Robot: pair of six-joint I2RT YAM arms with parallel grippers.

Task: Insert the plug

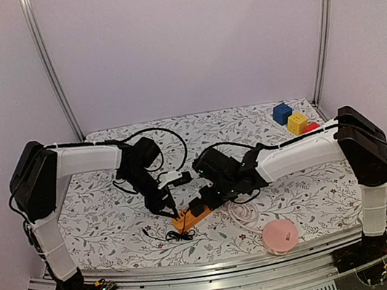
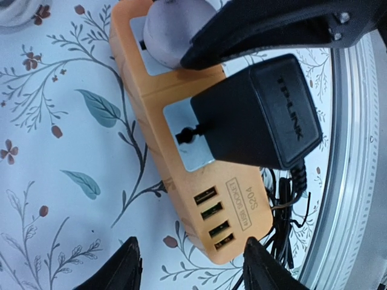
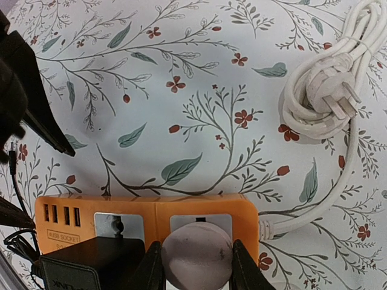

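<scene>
Orange power strip (image 3: 199, 208), left gripper (image 2: 193, 266) open astride it; right gripper (image 3: 196, 266) grips the round plug (image 3: 196, 249), apparently not fully seated, at the black adapter's (image 3: 91, 263) 3 o'clock.

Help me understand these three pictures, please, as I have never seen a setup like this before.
These are two robot arms bolted at the near edge of a cloth-covered table. One picture looks down from above and behind them. The other two come from a camera on each wrist, each showing its own gripper. On the table lies an orange power strip with a black adapter at one socket and its white cord coiled beside it. Further off are coloured cubes, and near the table's near edge is a pink round thing. The right gripper is closed on a round pale plug at the strip's other socket; how deep it sits I cannot tell. The left gripper is open, its fingers either side of the strip's USB end.
</scene>
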